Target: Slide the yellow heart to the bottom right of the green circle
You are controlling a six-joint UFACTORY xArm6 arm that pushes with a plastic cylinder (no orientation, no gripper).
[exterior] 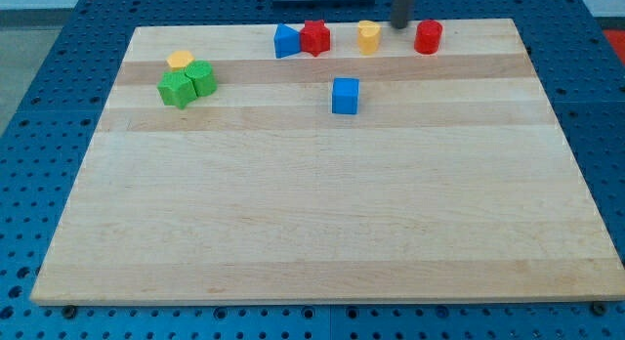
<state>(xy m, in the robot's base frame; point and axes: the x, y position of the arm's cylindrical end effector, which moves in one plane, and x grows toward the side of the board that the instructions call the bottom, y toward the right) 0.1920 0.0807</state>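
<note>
A yellow block (368, 36) that looks heart-shaped stands near the view's top, right of centre. My tip (401, 26) is just to its right and slightly above, between it and a red cylinder (428, 36), touching neither. The green circle (201, 78) is at the upper left, pressed against a green star (177, 89) on its lower left. A second yellow block (179, 59), seemingly a hexagon, sits just above the two green blocks.
A blue block (286, 40) and a red star (314, 37) sit together left of the yellow heart. A blue cube (345, 96) stands below them. The wooden board (312, 233) lies on a blue perforated table.
</note>
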